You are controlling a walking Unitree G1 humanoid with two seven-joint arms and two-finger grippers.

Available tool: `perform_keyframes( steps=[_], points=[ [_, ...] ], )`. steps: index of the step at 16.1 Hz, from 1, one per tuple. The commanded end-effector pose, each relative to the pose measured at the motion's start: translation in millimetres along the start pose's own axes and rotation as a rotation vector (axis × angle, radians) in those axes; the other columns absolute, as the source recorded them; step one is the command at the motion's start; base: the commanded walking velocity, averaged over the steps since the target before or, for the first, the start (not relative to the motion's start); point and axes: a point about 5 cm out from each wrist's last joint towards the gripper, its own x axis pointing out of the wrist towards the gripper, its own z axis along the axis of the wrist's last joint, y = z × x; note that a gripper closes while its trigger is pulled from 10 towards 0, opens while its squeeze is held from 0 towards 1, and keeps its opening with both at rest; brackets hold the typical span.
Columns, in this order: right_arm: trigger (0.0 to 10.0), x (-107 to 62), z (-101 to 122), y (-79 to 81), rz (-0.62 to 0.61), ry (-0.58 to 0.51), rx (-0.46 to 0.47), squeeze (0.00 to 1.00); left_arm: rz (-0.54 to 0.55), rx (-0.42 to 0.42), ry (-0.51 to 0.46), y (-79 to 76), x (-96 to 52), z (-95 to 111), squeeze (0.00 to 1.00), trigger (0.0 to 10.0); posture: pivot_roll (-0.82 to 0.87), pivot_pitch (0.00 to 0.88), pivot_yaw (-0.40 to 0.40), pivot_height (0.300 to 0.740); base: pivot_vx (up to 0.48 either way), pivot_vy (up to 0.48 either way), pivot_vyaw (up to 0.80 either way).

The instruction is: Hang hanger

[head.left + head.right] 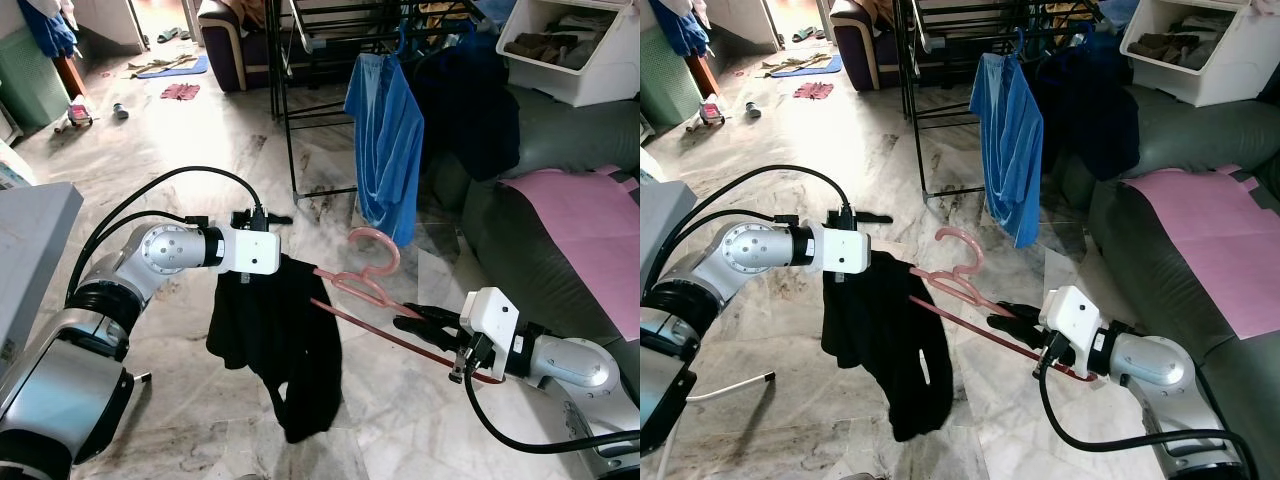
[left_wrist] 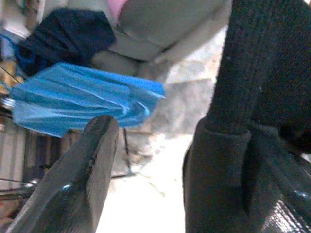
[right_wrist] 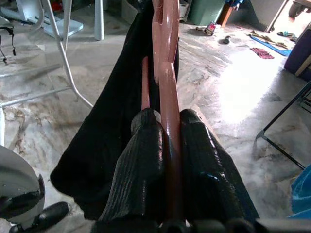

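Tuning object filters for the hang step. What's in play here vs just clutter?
In play:
pink hanger
black garment, half on the hanger
right end effector, shut on the hanger
left end effector, at the garment
black drying rack

Clutter:
blue shirt
pink cloth on grey sofa
white bin

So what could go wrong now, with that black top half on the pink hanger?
The black garment sits on one end of the pink hanger, bunched by the left gripper; it might slide off onto the floor. The right gripper pinches the hanger's other end, so the weight could twist it in the grip. The drying rack already holds a blue shirt, which the hook might snag.
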Motion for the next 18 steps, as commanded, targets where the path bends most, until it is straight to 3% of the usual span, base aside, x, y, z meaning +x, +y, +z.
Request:
perform_keyframes(
  steps=[1,9,13,18],
  points=[
    [10.0,3.5,16,-1.4,0.020,-0.048,-0.080,0.00,-0.046,0.011,0.047,6.9,-2.3,-2,0.00,0.0,-0.05,0.032,0.027,0.740,0.000,0.000,0.00],
    [10.0,11.0,16,1.8,0.010,-0.046,-0.134,0.00,-0.173,-0.033,0.113,6.0,0.7,-6,0.00,0.0,-0.05,0.039,0.033,0.740,0.000,0.000,0.00],
    [10.0,17.6,14,3.0,-0.025,-0.051,-0.169,0.00,-0.181,-0.056,0.068,9.2,6.9,2,0.00,0.0,-0.05,0.040,0.037,0.740,0.000,0.000,0.00],
    [10.0,26.6,13,1.8,-0.048,-0.055,-0.200,0.00,-0.193,-0.016,0.001,19.0,9.7,15,0.00,0.0,-0.04,0.032,0.039,0.740,0.000,0.000,0.00]
  ],
)
